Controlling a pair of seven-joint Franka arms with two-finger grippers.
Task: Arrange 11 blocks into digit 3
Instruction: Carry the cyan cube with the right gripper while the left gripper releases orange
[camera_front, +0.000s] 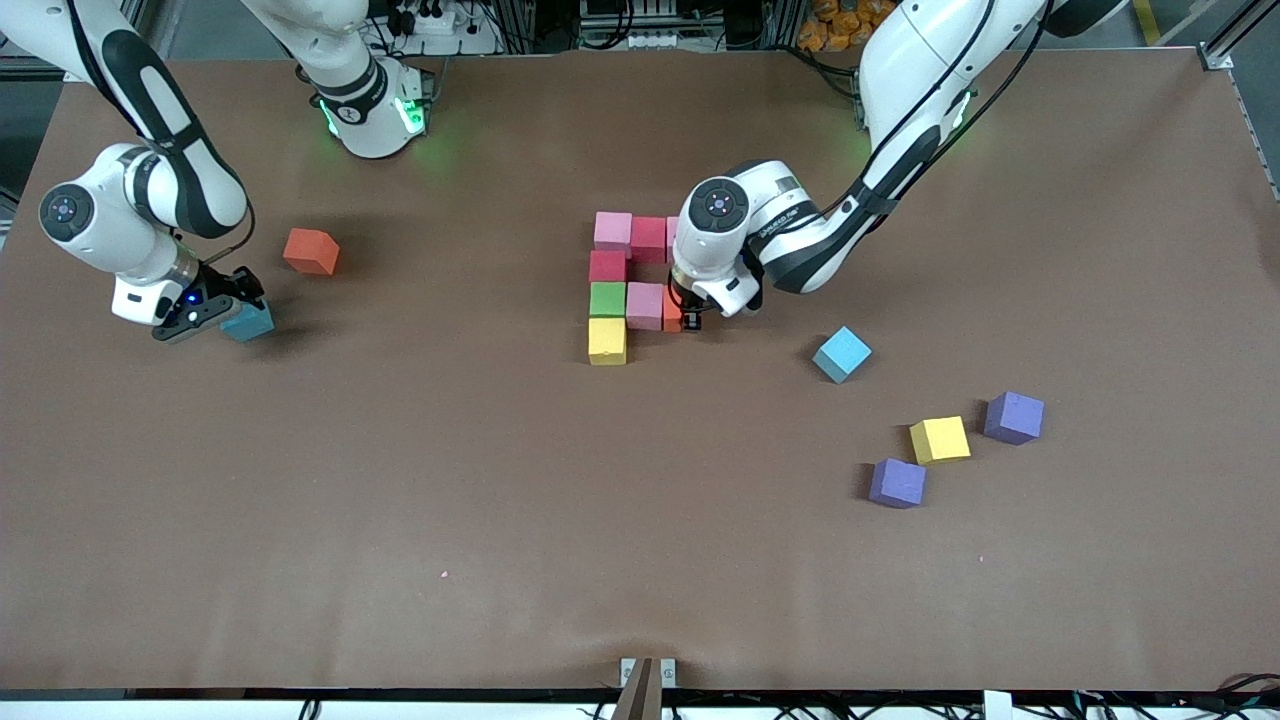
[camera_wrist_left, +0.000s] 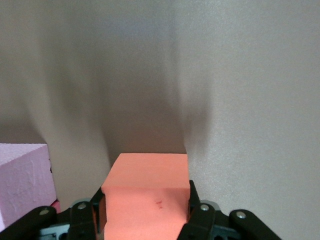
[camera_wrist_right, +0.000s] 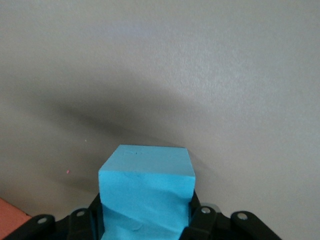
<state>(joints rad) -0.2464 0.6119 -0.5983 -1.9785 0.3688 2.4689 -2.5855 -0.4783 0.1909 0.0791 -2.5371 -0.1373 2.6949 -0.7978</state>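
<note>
The partial figure stands mid-table: pink (camera_front: 613, 231), red (camera_front: 648, 239) and a half-hidden pink cube in the row nearest the robots, then red (camera_front: 607, 266), green (camera_front: 607, 298) and yellow (camera_front: 607, 340) in a column, with pink (camera_front: 645, 305) beside the green. My left gripper (camera_front: 686, 318) is shut on an orange block (camera_front: 671, 313) set against that pink cube; the left wrist view shows the block (camera_wrist_left: 147, 195) between the fingers (camera_wrist_left: 194, 200). My right gripper (camera_front: 235, 305) is shut on a light blue block (camera_front: 252, 323), squeezed in the right wrist view (camera_wrist_right: 146, 190), low at the right arm's end.
Loose cubes: orange (camera_front: 311, 251) near the right gripper, light blue (camera_front: 841, 354), yellow (camera_front: 939, 439) and two purple (camera_front: 1013, 417) (camera_front: 897, 483) toward the left arm's end, nearer the camera than the figure. A pink cube (camera_wrist_left: 22, 180) shows beside the left gripper.
</note>
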